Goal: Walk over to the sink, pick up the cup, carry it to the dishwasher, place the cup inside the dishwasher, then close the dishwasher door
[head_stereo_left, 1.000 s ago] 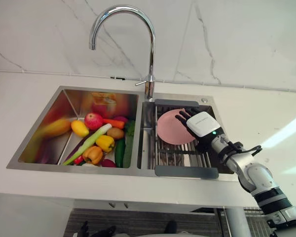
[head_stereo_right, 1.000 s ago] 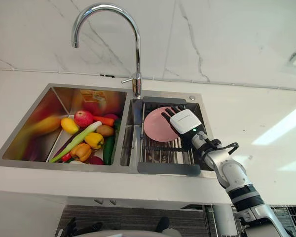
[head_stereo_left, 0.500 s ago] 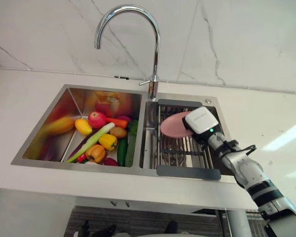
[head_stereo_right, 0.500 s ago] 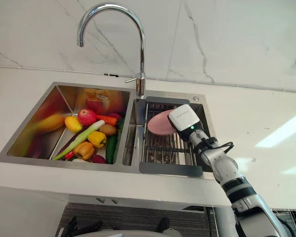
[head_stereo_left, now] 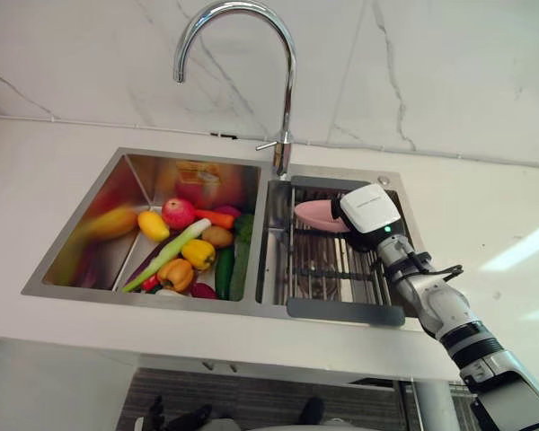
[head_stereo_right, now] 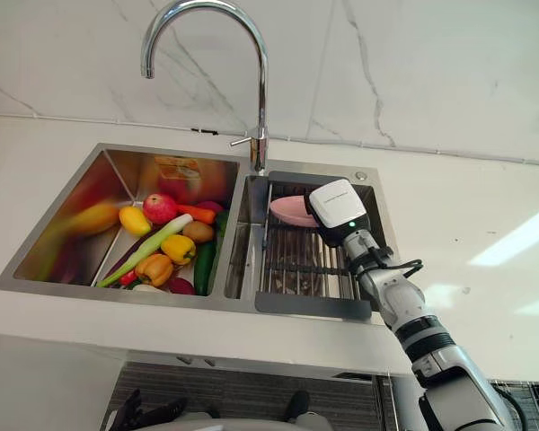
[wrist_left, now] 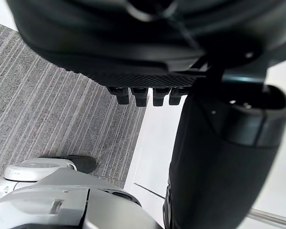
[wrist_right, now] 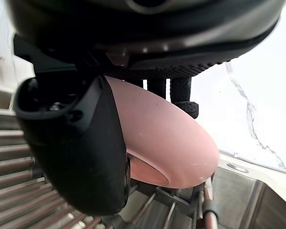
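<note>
My right hand [head_stereo_left: 370, 211] reaches into the right basin of the sink [head_stereo_left: 75, 260] and grips a pink plate [head_stereo_left: 316, 214]. The wrist view shows my thumb [wrist_right: 81, 157] pressing one face of the plate and my fingers [wrist_right: 183, 90] curled over the other. The plate is at the far end of that basin, just above the drain rack [head_stereo_left: 328, 267] and tilted almost flat. I cannot tell whether its rim touches the bars. The tap [head_stereo_left: 287, 90] stands behind the divider between the basins. The left basin holds an apple [head_stereo_left: 178, 214], a carrot [head_stereo_left: 217, 219], a yellow pepper [head_stereo_left: 198, 254] and a cucumber [head_stereo_left: 225, 271]. The white desk [head_stereo_left: 485, 215] surrounds the sink. My left hand [wrist_left: 148, 47] hangs relaxed over the grey striped floor [wrist_left: 47, 119], holding nothing.
</note>
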